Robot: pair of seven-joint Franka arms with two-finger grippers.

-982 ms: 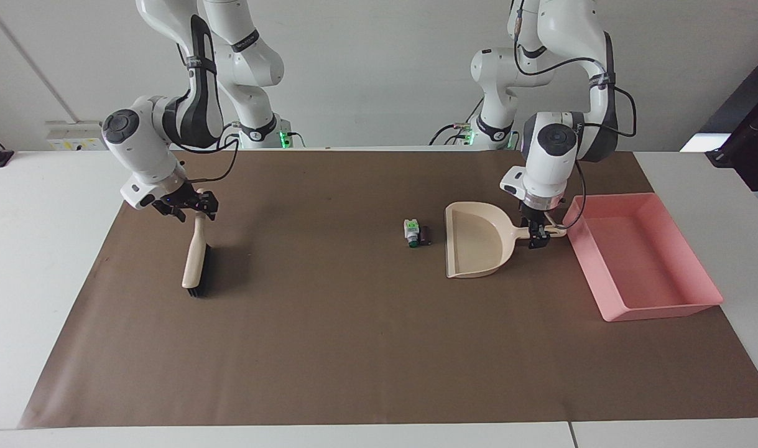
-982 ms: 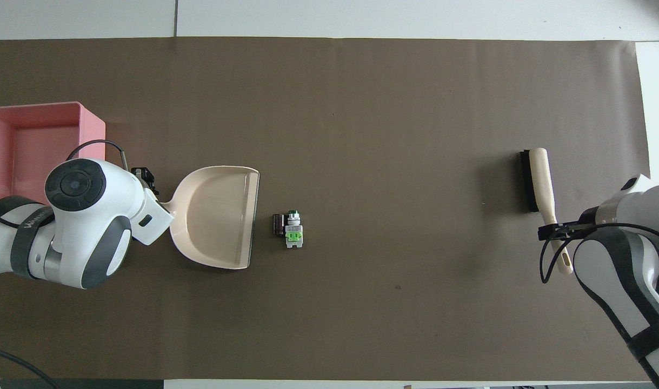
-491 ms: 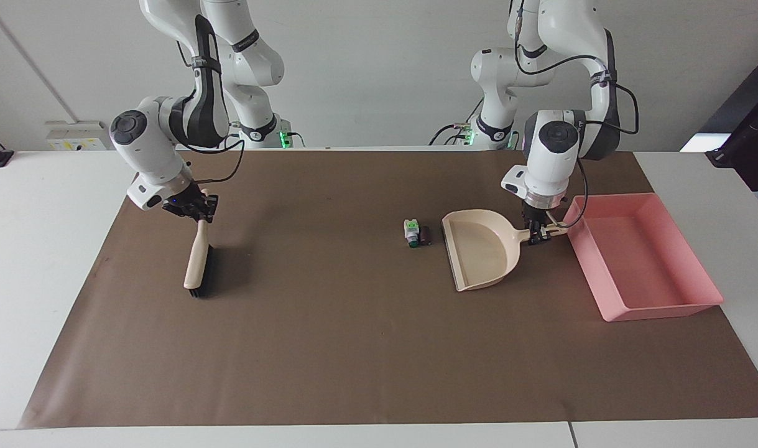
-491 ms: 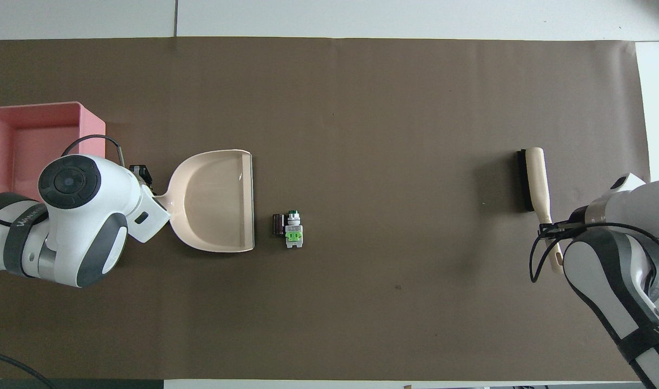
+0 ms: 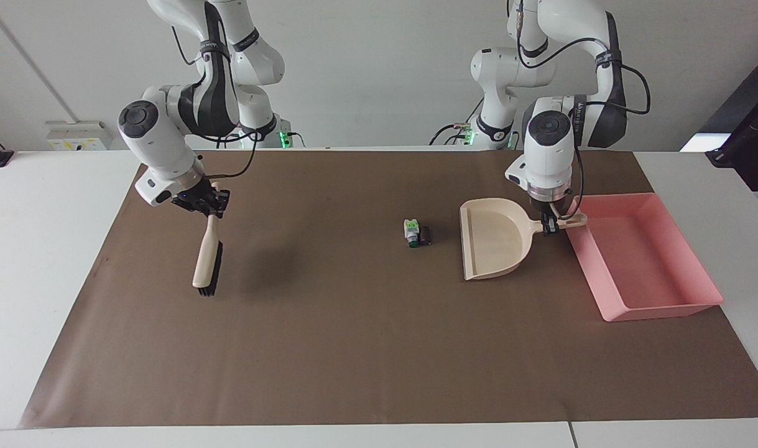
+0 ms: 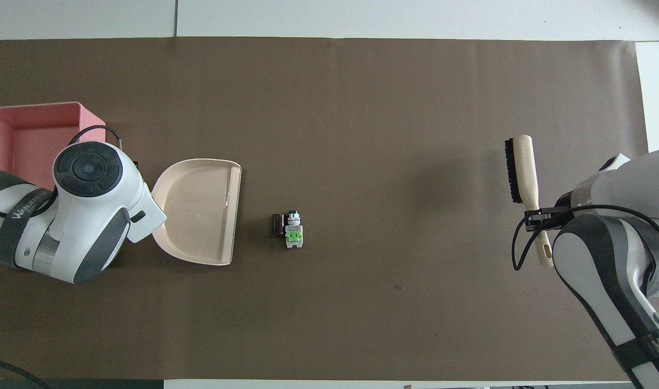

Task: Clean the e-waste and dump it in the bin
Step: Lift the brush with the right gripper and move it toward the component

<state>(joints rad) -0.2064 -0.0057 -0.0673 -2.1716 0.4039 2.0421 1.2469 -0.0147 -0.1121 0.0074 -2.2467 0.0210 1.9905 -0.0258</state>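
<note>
The e-waste lies mid-mat: a white-and-green component [image 5: 411, 232] [image 6: 293, 232] with a small dark block [image 5: 425, 235] [image 6: 278, 224] touching it. My left gripper [image 5: 550, 225] is shut on the handle of the beige dustpan [image 5: 494, 246] [image 6: 199, 210], whose open mouth faces the e-waste a short gap away. The pink bin [image 5: 665, 309] [image 6: 94, 127] stands beside the dustpan handle at the left arm's end. My right gripper [image 5: 207, 207] [image 6: 537, 216] is shut on the handle of a beige brush [image 5: 207, 264] [image 6: 521, 170], which hangs above the mat at the right arm's end.
A brown mat [image 5: 354, 348] covers most of the white table. A wide stretch of bare mat lies between the brush and the e-waste.
My right gripper has lifted the brush off the mat and carried it slightly toward the middle. My left gripper has turned the dustpan and drawn it back from the e-waste toward the bin.
</note>
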